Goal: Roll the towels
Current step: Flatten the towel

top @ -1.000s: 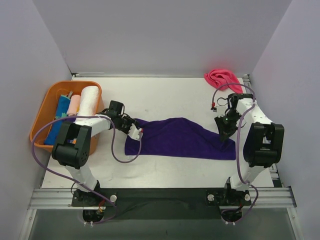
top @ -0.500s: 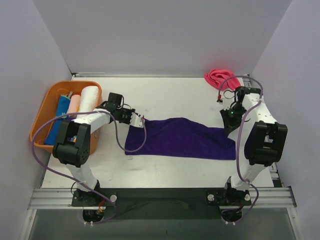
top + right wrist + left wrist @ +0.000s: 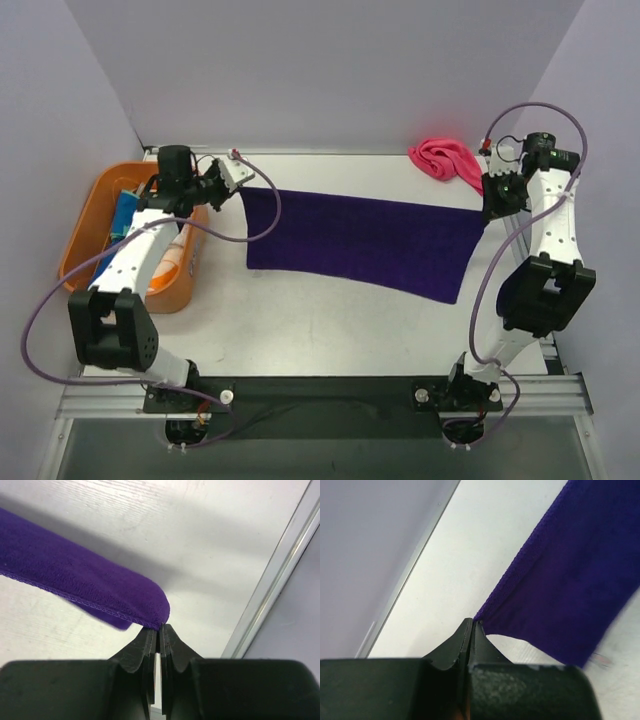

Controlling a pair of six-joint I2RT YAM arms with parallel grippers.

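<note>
A white table [image 3: 320, 330] stands between pale lilac walls. Across its middle, closer to the far edge, the dark purple towel [image 3: 360, 245] is spread wide from left to right. Its far edge is pulled almost straight. The near edge sags, lower on the right side, and seems to lie on the table. The left gripper [image 3: 240, 180] is clamped on the far left corner of this towel, and the right gripper [image 3: 490, 212] is clamped on the far right corner. In both wrist views the jaws are pressed together with only a thin bit of hem between them. The cloth looks soft, light and limp, so I judge it will fold and wrinkle by itself when the tension goes. It is not fragile and not slippery. The hemmed corners are the good places to hold it, and for rolling, one short end. A crumpled hot pink towel [image 3: 445, 158] waits in the far right corner of the table. At the left edge is an orange basket [image 3: 85, 225] with a blue towel [image 3: 125, 215] inside, partly hidden behind the left arm.
</note>
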